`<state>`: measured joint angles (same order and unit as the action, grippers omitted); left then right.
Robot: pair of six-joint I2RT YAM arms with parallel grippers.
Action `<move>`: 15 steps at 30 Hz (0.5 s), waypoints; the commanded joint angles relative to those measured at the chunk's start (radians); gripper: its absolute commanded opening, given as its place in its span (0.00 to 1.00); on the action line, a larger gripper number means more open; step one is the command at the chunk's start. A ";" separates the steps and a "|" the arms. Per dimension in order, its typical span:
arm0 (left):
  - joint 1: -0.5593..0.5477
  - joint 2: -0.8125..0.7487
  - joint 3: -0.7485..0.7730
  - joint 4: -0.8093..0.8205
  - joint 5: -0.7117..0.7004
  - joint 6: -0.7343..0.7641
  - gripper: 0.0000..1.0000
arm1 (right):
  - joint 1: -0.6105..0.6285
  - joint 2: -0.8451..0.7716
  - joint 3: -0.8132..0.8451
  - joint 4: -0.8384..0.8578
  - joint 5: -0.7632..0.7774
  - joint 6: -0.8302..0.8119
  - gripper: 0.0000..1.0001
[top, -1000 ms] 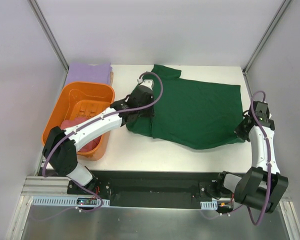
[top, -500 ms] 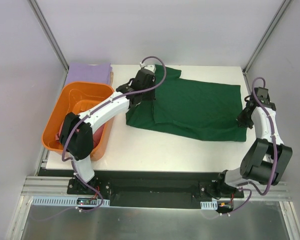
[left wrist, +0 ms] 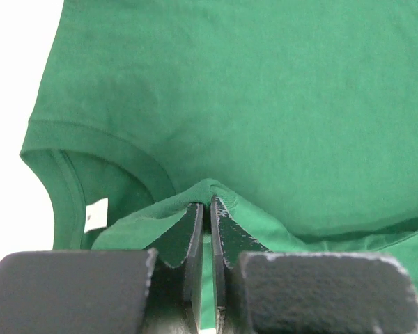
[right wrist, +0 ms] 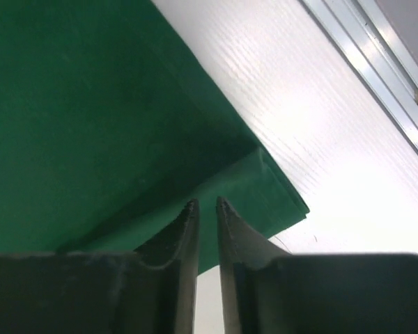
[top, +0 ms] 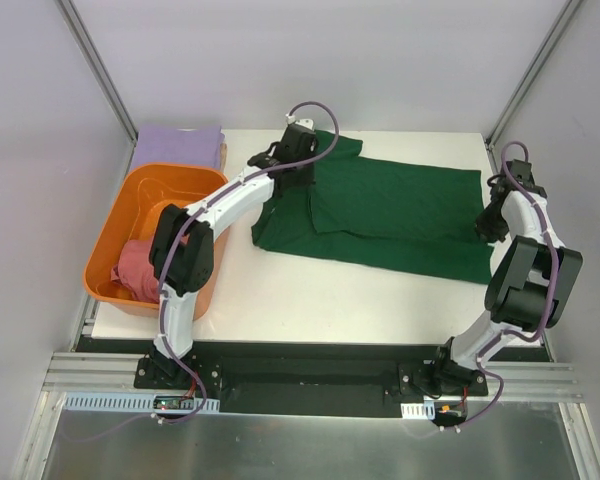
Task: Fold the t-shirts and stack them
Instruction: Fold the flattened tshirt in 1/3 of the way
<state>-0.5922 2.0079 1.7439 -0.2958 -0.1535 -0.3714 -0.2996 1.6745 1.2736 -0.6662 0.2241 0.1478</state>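
Dark green t-shirt (top: 400, 215) lies flat on the table (top: 320, 305), centre to right. An upper layer sits on a lower one, and the lower shows as a strip along the near side. Its right edge is just beside the table's right edge, and a sleeve (top: 342, 146) reaches close to the far edge.

Left pincer (left wrist: 210, 204) is at the shirt's left end, clamped on a raised ridge of green cloth. The collar and its white label (left wrist: 95, 214) are just left of it.

Right pincer (right wrist: 206, 203) is at the shirt's right end, over a doubled corner (right wrist: 282, 198). Its tips are nearly together with a slim gap. Can't tell if any cloth is nipped.

Pale lavender t-shirt (top: 180, 145) is folded at the far-left corner, just beyond the orange basket (top: 120, 225). Pinkish-red t-shirt (top: 138, 272) is bunched inside the basket at its near end.

Open room: a bare band of table along the near side in front of the green hem, and a narrower gap between basket and shirt. The right side is tight. The left arm (top: 225, 205) crosses the basket's right side.
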 commanded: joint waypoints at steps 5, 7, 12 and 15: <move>0.042 0.092 0.195 -0.069 -0.055 0.025 0.86 | -0.006 0.030 0.156 -0.015 0.121 -0.016 0.55; 0.042 0.063 0.180 -0.069 -0.006 0.028 0.99 | -0.003 -0.016 0.147 -0.018 0.115 -0.031 0.64; 0.042 -0.037 0.060 -0.069 0.118 -0.018 0.99 | 0.028 -0.146 0.021 0.006 -0.079 -0.074 0.96; 0.040 -0.095 -0.052 -0.057 0.242 -0.070 0.99 | 0.105 -0.197 -0.106 0.085 -0.213 -0.102 0.96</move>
<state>-0.5465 2.0449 1.7966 -0.3481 -0.0795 -0.3733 -0.2783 1.5604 1.2850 -0.6308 0.2016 0.0917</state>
